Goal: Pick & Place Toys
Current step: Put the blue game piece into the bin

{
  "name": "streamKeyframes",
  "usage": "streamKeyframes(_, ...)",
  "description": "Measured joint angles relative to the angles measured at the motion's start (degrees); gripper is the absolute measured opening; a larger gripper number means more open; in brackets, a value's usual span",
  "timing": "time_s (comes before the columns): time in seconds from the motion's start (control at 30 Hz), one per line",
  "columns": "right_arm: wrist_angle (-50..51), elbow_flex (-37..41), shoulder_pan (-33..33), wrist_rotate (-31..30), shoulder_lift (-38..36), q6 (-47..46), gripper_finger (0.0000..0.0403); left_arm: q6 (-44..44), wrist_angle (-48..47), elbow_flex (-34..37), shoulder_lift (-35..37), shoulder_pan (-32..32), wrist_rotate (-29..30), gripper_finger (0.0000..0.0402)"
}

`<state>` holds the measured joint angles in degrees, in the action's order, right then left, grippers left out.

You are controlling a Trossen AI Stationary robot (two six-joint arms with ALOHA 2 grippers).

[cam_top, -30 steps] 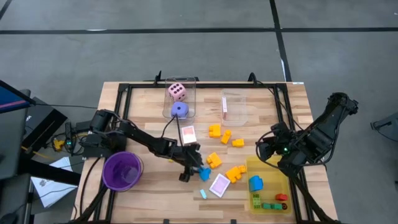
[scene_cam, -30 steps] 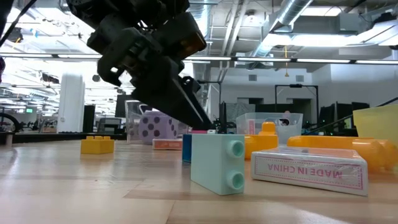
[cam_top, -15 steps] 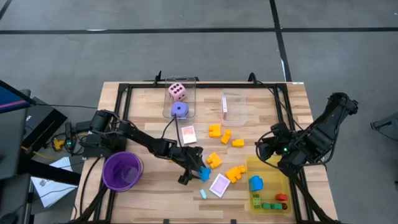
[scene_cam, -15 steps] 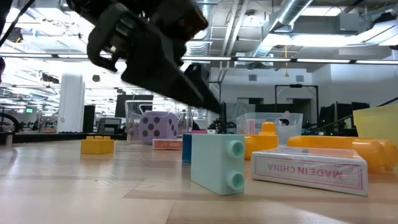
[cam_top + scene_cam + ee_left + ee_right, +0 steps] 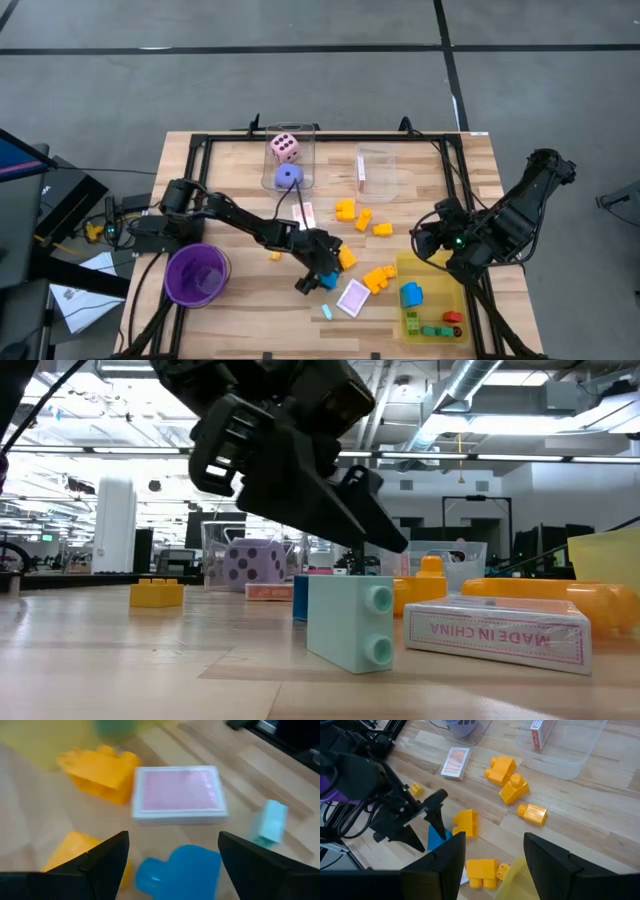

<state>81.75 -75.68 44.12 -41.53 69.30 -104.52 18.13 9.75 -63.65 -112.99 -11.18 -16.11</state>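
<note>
My left gripper [image 5: 318,273] is open above the table's middle front, its fingers on either side of a blue block [image 5: 180,872] that lies on the wood and also shows in the high view [image 5: 329,279]. Around it lie orange blocks [image 5: 345,258] [image 5: 378,277], a pink-white card deck [image 5: 353,297], a light blue block [image 5: 326,312] and a small yellow block [image 5: 274,256]. My right gripper [image 5: 428,238] waits open and empty at the right, beside the yellow tray [image 5: 432,270].
A purple cup [image 5: 196,274] stands at the front left. A clear box [image 5: 290,135] at the back holds a pink die and a purple piece; a second clear box [image 5: 378,172] holds a card deck. Yellow blocks [image 5: 360,217] and a flat card [image 5: 303,215] lie mid-table. The tray holds blue, green and red blocks.
My left gripper has gone toward the table's right edge and now stands over the blue block. The small yellow block that the arm covered before now shows in front of it. The toys have kept their places.
</note>
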Motion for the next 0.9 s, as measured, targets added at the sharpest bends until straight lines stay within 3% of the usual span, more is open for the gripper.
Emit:
streamKeyframes(0.23,0.15,0.0,0.11,1.07,0.02,0.14,0.0193,5.54,-9.12,-2.08,-1.07,-0.03,-1.39,0.0305)
streamKeyframes(0.37,0.51,0.0,0.11,1.11,0.02,0.15,0.0193,8.22,-9.52,-2.06,-1.07,0.04,-1.43,0.0305)
streamKeyframes(0.9,0.49,0.0,0.11,1.13,0.02,0.1,0.0193,3.21,-11.71,0.1,-1.1,-0.63,-0.81,0.0305)
